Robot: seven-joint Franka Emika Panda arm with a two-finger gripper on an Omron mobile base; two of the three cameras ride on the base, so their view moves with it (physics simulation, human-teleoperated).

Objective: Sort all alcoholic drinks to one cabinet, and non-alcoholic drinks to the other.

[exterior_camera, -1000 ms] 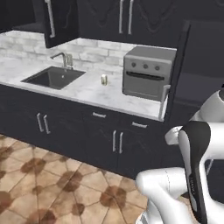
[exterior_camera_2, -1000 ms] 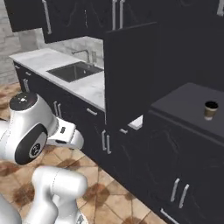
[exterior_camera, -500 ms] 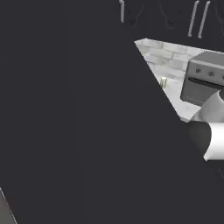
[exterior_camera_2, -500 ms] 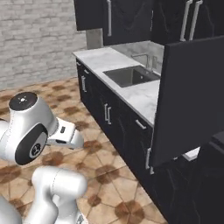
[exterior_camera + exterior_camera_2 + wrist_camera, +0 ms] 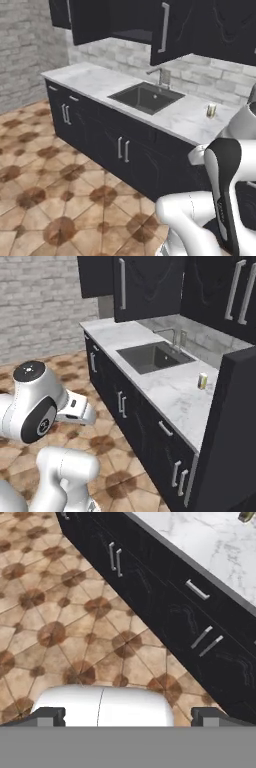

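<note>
A small pale carton (image 5: 211, 110) stands upright on the marble counter to the right of the sink, also seen as the carton (image 5: 202, 380) in the right base view; a sliver of it may sit at the hand view's top right corner. Above the sink hangs a dark cabinet door with a long silver bar handle (image 5: 164, 27), (image 5: 122, 283). A thick dark cabinet door (image 5: 235, 421) stands open at the near right. My gripper (image 5: 128, 717) is open and empty, its fingertips (image 5: 47, 717) wide apart, aimed down at the tiled floor and lower cabinet fronts.
The sink (image 5: 146, 96) with its faucet (image 5: 161, 76) is sunk in the marble counter (image 5: 165, 393). Dark base cabinets with silver handles (image 5: 116, 558) run beneath it. A brick wall (image 5: 27, 45) closes the left end. Brown tiled floor (image 5: 55, 200) lies open before the counter.
The whole scene has shifted in both base views, so the cameras have moved with the base; the sink counter is now in front. The gripper stays open.
</note>
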